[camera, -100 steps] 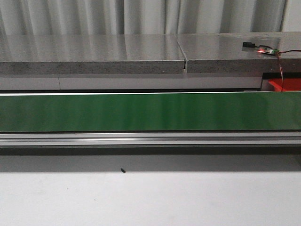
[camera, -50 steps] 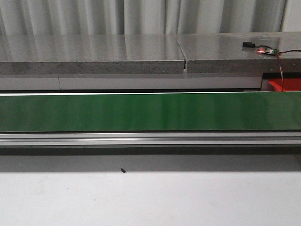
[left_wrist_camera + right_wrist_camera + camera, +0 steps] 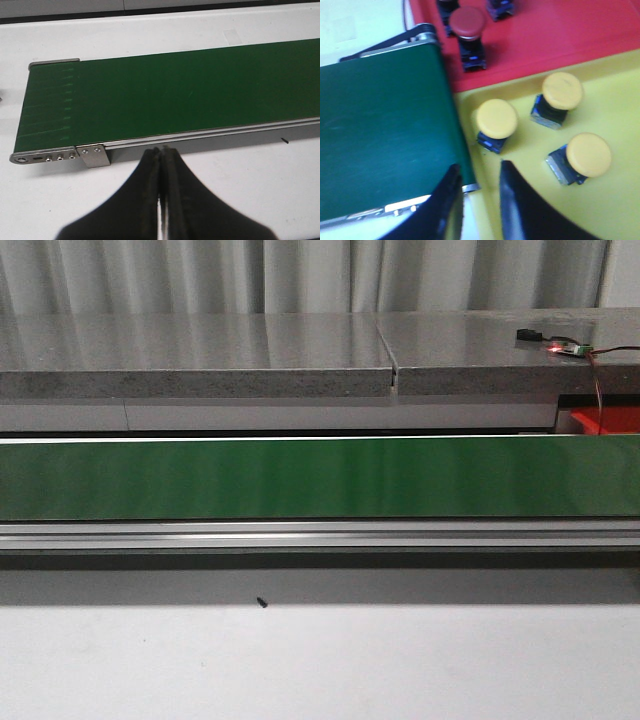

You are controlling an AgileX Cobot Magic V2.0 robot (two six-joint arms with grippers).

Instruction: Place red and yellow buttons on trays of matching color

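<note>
Green belt (image 3: 320, 478): bare in front view, no button riding it; both arms out of that shot.
Left tool (image 3: 161, 155): pressed together, parked by belt's near edge, prob. waiting.
Right tool (image 3: 479, 176): spread, nothing in it, at belt end over yellow tray (image 3: 615, 90).
Yellow buttons (image 3: 495, 120): three sit on yellow tray.
Red button (image 3: 467, 22): on red tray (image 3: 555, 35); only right wrist cam shows buttons.

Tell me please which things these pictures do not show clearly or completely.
- Red tray: front view, only a corner shows; the green belt and the picture edge cut it off.
- Two buttons beside the red button: right wrist view, cut by the edge, caps unseen.
- Yellow tray: absent from the front view.
- Both claws: outside the front view.
</note>
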